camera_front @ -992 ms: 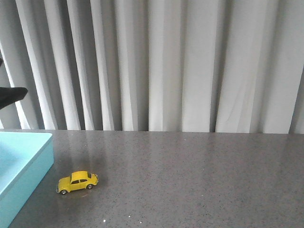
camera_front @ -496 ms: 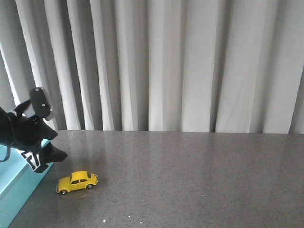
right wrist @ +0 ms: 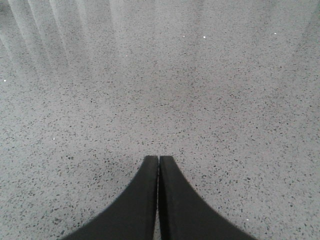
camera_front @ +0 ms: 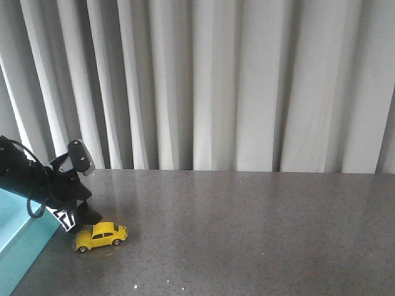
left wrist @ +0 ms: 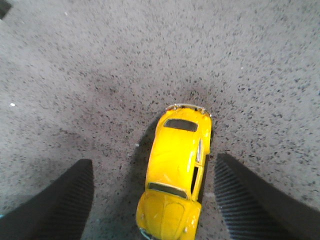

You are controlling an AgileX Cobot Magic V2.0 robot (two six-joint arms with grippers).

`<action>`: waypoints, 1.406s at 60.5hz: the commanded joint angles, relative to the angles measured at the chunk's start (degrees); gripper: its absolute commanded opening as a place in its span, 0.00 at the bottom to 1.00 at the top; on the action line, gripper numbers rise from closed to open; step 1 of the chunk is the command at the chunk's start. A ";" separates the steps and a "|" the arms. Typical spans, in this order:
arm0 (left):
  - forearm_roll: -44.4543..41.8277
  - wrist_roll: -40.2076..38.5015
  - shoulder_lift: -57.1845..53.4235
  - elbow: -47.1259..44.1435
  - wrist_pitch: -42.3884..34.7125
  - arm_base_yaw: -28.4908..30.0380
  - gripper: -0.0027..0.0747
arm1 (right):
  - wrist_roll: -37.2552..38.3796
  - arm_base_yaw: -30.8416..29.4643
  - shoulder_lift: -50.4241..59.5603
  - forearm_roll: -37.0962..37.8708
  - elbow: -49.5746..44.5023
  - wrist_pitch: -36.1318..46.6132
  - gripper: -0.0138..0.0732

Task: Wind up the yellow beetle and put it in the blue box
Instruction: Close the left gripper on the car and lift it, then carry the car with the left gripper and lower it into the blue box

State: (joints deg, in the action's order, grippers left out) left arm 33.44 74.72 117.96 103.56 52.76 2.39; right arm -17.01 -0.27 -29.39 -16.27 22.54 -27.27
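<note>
Down in the lower left of the front view, the yellow beetle (camera_front: 100, 236) sits on its wheels on the grey speckled surface (camera_front: 247, 228), just beside the blue box (camera_front: 21, 237) at the left edge but apart from it. The left tool (camera_front: 77, 219) hangs right above and slightly behind the car, its black arm reaching in from the left across the box. From the left wrist view the tool (left wrist: 152, 200) is released — its two ribbed fingers (left wrist: 67, 197) stand wide on either side of the beetle (left wrist: 175, 172), neither one touching it. The right tool (right wrist: 158, 195) is clenched on nothing, its fingers pressed together over bare surface (right wrist: 160, 90), with pale curtain (camera_front: 216, 80) folds filling the upper front view.
</note>
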 commanded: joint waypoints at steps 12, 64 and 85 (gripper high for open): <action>2.22 -0.08 3.12 2.22 -3.41 -0.39 0.68 | -0.06 -0.10 -0.13 0.14 1.43 3.55 0.15; 12.97 -2.29 -6.62 6.84 -6.47 0.84 0.03 | -0.06 -0.10 -0.13 0.14 1.43 3.34 0.15; -3.93 -34.90 -14.99 6.39 -10.73 17.10 0.03 | -0.06 -0.10 -0.13 0.14 1.43 3.34 0.15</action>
State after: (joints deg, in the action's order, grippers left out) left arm 33.62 50.17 105.16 108.75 44.32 15.82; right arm -17.01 -0.27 -29.39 -16.27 22.54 -27.33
